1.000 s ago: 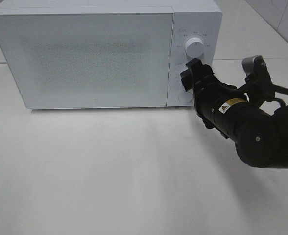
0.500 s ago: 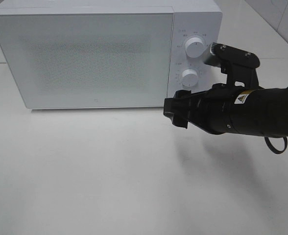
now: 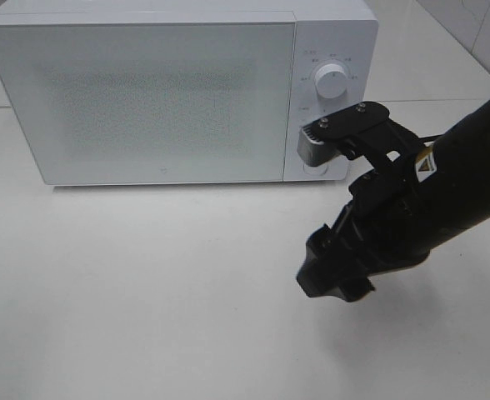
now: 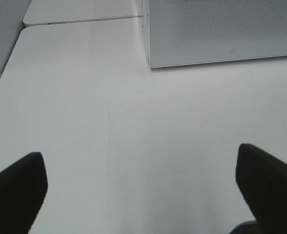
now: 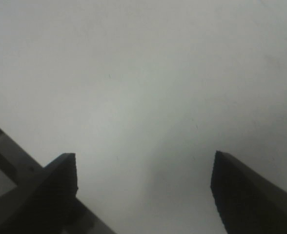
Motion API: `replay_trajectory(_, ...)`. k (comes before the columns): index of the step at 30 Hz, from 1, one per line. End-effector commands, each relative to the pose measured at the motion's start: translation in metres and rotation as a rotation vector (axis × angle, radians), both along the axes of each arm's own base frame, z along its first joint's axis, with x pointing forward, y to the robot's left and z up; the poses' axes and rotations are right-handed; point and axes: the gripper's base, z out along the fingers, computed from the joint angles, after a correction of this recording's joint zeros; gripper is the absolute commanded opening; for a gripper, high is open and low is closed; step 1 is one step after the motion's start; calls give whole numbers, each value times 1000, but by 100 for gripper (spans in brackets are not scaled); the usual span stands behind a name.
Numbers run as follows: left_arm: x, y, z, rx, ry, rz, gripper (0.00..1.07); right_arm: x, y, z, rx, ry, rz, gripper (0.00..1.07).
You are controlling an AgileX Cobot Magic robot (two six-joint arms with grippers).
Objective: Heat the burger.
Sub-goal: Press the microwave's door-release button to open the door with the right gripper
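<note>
Microwave point(image 3: 145, 100): sitting shut, upper left of the frame — door closed for heating, I'd guess.
Burger: not showing anywhere; likely inside.
Right gripper point(image 3: 332, 283): hanging wide, empty, lower right.
Left gripper point(image 4: 141, 165): gaping wide, holding nothing.

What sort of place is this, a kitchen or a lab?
Probably a lab test bench mocked up as a kitchen: a white microwave on a white table, plus a black robot arm.
</note>
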Motion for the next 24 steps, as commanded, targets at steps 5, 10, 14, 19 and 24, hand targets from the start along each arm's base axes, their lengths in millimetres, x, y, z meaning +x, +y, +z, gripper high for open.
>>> replay_trajectory(5, -3, 0, 0, -8, -36, 4, 98, -13, -19, 27, -158, 57, 44, 75)
replay_trajectory(10, -3, 0, 0, -8, -36, 4, 98, -27, -29, 51, -116, -14, 41, 75)
replay_trajectory(14, -3, 0, 0, -8, -36, 4, 98, -37, -37, 65, -95, -48, 40, 75)
replay_trajectory(19, -3, 0, 0, -8, -36, 4, 98, -53, -48, 83, -55, -109, 37, 75)
replay_trajectory(24, -3, 0, 0, -8, -36, 4, 98, -67, -58, 93, -40, -130, 37, 75)
